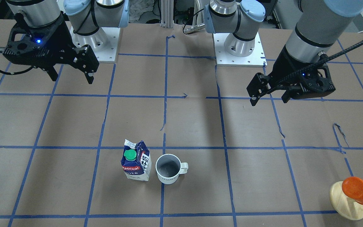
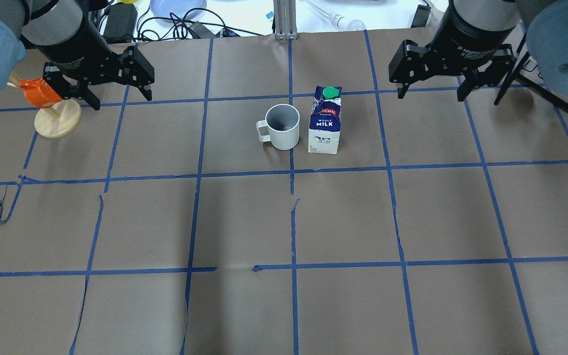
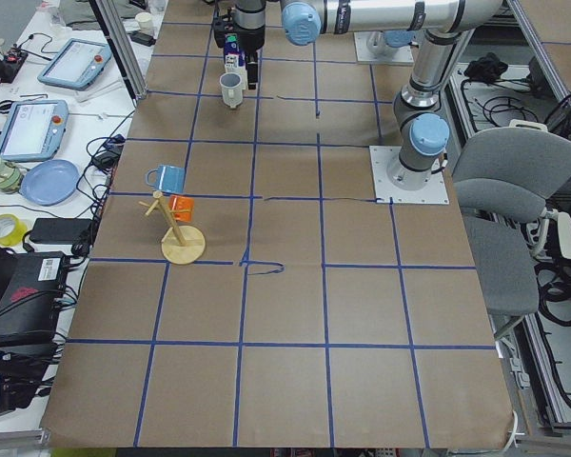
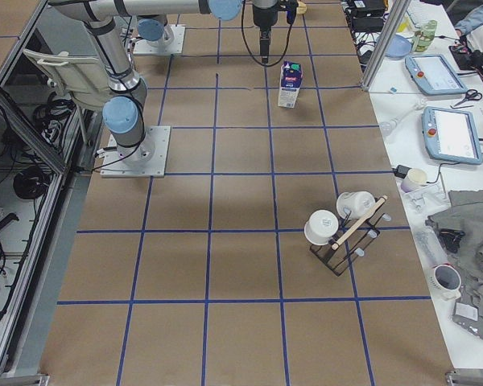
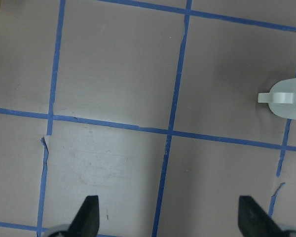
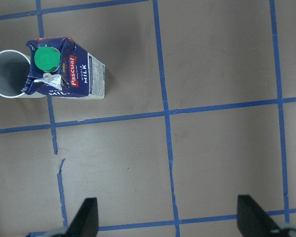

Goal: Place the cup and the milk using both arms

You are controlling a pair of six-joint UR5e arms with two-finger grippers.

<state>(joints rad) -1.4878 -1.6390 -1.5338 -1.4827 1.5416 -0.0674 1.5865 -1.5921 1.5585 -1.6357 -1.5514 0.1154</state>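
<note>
- Cup [image 2: 283,126] stands upright between my two grippers, well apart from both. Its handle points toward my left gripper [image 2: 122,97], so I judge that arm suits it.
- Milk carton [image 2: 324,123] stands upright just beside the cup, on the side nearer my right gripper [image 2: 431,94].
- Both grippers hang wide open and empty above the table [image 2: 284,305], crowding neither item.
- An orange mug [image 2: 37,92] on a wooden stand [image 2: 57,123] sits on my left gripper's side of the table, away from the cup.
</note>
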